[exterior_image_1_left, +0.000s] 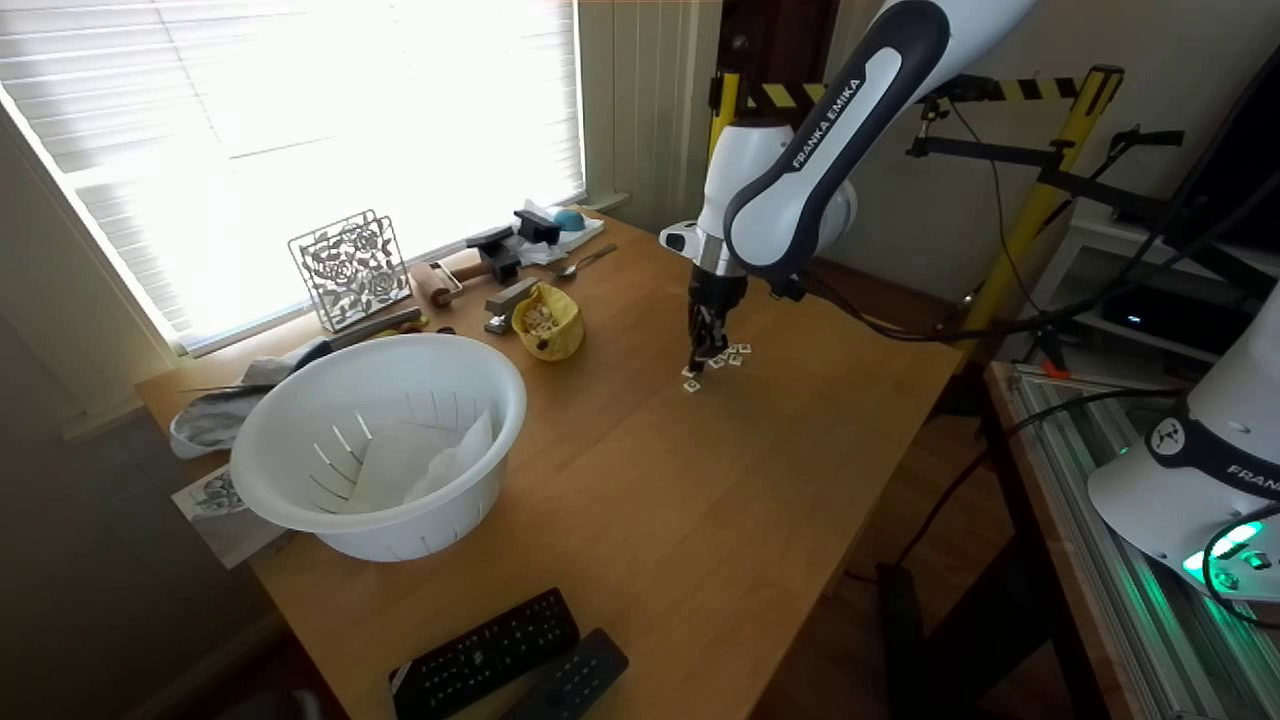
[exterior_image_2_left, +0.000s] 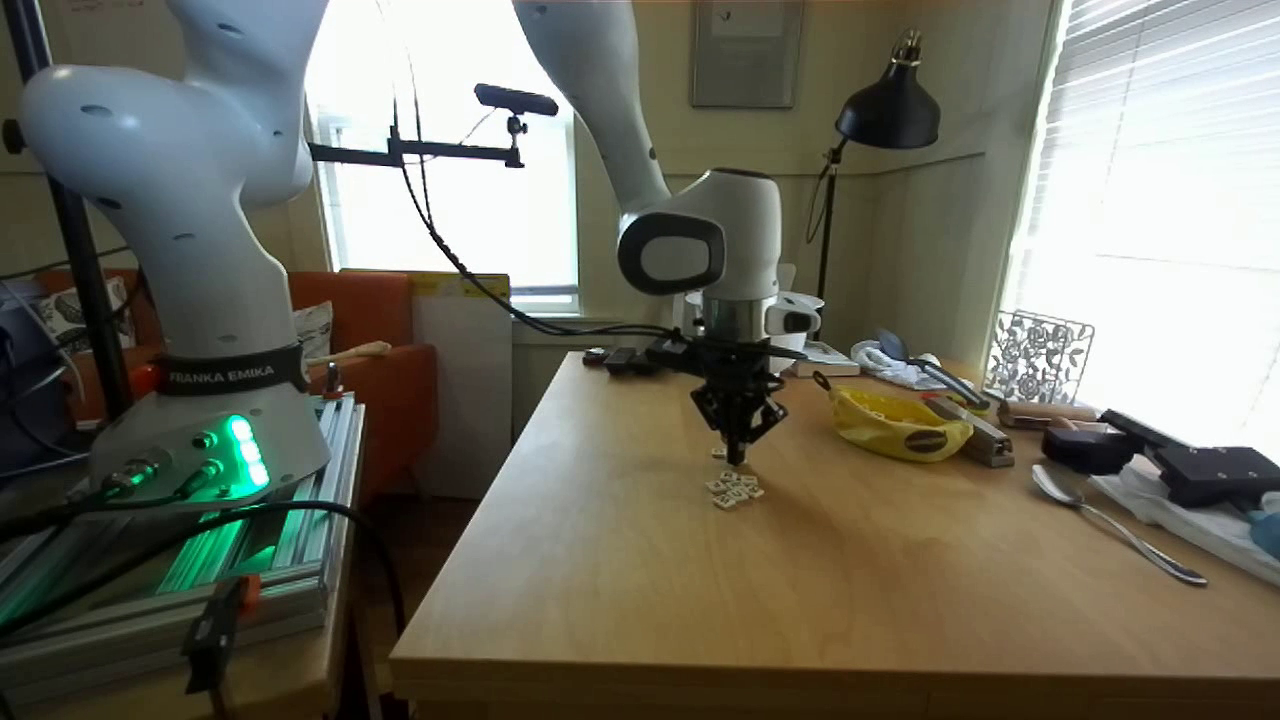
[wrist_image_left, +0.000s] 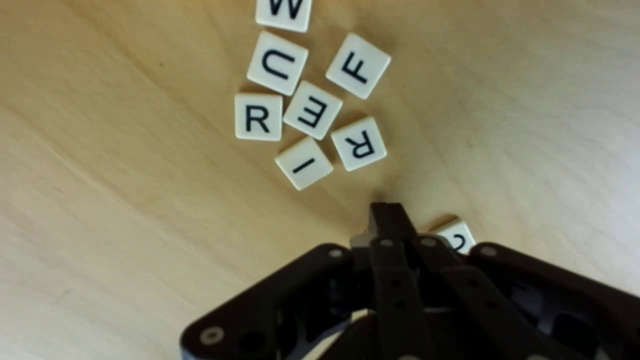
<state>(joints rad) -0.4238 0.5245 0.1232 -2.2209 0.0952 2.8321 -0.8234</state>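
Table: wooden, by a bright window
Gripper: jaws together, holding nothing
Letter tiles: face up, just beside it

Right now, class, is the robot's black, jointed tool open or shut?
Shut: in the wrist view, the tool shows its two fingers together, with no gap at the tips.

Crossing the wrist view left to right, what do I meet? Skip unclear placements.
White square tile lettered R, white square tile lettered I, another white square tile lettered R, black claw tip, partly hidden white tile.
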